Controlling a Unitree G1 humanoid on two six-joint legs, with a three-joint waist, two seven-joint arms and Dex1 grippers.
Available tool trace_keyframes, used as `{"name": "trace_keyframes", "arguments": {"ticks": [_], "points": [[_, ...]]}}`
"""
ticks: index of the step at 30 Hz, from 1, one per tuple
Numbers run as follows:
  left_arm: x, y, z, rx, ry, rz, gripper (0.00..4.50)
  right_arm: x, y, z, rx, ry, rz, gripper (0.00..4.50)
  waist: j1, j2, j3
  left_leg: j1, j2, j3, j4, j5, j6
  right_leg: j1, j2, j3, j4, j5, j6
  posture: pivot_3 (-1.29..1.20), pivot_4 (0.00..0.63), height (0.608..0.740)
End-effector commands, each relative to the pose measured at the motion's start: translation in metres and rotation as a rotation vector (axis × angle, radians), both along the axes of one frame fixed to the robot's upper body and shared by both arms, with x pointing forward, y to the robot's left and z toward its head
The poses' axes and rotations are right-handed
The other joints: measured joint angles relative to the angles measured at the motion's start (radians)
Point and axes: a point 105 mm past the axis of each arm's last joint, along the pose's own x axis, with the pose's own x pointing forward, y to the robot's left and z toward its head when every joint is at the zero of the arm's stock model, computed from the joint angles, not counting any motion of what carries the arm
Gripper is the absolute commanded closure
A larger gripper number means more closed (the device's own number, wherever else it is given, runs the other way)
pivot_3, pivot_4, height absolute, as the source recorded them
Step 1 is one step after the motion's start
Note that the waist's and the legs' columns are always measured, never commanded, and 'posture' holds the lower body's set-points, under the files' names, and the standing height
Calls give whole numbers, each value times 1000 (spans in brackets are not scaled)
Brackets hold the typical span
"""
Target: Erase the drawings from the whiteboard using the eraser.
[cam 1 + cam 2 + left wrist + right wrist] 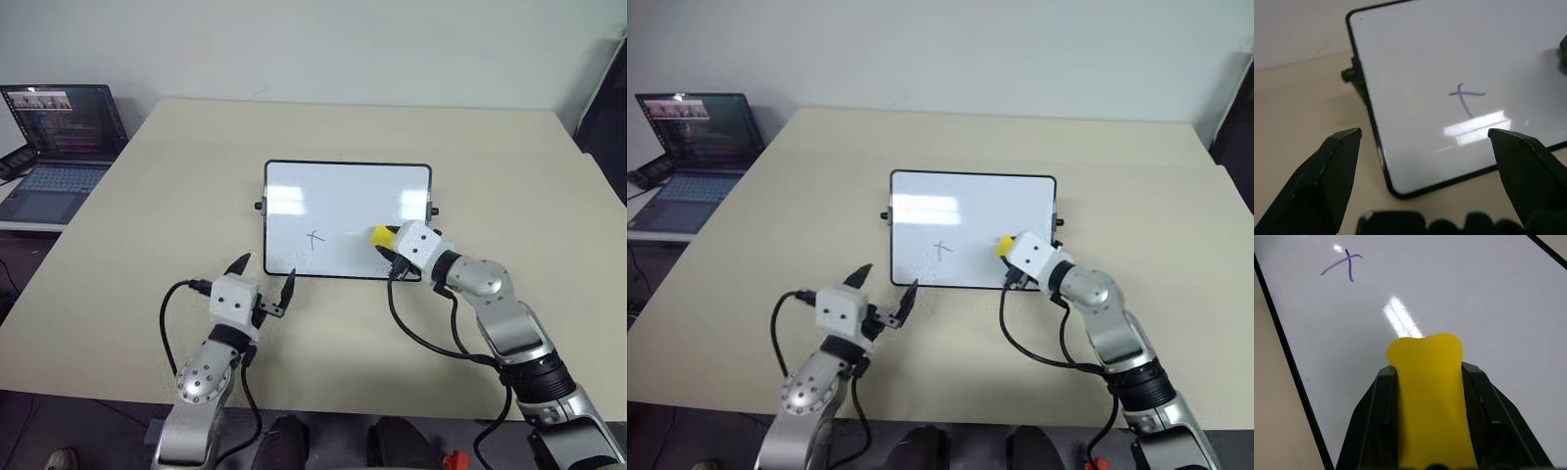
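Note:
The whiteboard (pixel 343 196) lies flat in the middle of the table, white with a thin black frame. One drawing shows on it, a small x-like cross (pixel 314 238) near the front edge, also clear in the left wrist view (pixel 1465 97). My right gripper (pixel 384 240) hovers over the board's front right part, shut on the yellow eraser (pixel 1430 396), whose tip points toward the cross. My left gripper (pixel 265 279) stands open just in front of the board's front left corner, nothing between its fingers.
An open laptop (pixel 59 137) sits on a side surface at the far left. Black knobs (pixel 260 207) stick out from the board's short sides. Cables trail from both wrists over the beige table (pixel 490 157).

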Motion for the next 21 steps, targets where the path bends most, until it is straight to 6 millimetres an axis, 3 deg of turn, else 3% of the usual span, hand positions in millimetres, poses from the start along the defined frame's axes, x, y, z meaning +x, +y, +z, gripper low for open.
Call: {"name": "trace_keyframes", "arguments": {"ticks": [1,5,14,18,21], "points": [[0,2,2,-39,-22,0,0,3,23,22,33,-81,56,3137,-1,0,0,0,0,0,0,0,0,0,0,0,0,0,0,0,150,740],[4,3,-5,-67,-3,-12,0,4,57,33,73,-111,121,3137,-8,0,0,2,0,1,0,0,0,1,0,0,1,0,0,0,150,740],[6,-3,-8,-72,1,-43,0,19,95,51,108,-171,159,3137,-4,0,0,1,0,1,0,1,-1,-1,0,-1,1,0,0,0,150,740],[6,-5,-8,-65,-7,-58,0,30,94,39,68,-153,120,3137,-4,0,0,1,0,1,0,1,-1,-2,0,-1,1,0,0,0,150,740],[8,-7,-4,-56,-21,-66,0,32,92,15,2,-77,105,3137,-5,0,0,1,0,2,0,1,-1,-2,0,0,1,0,0,0,150,740]]}}
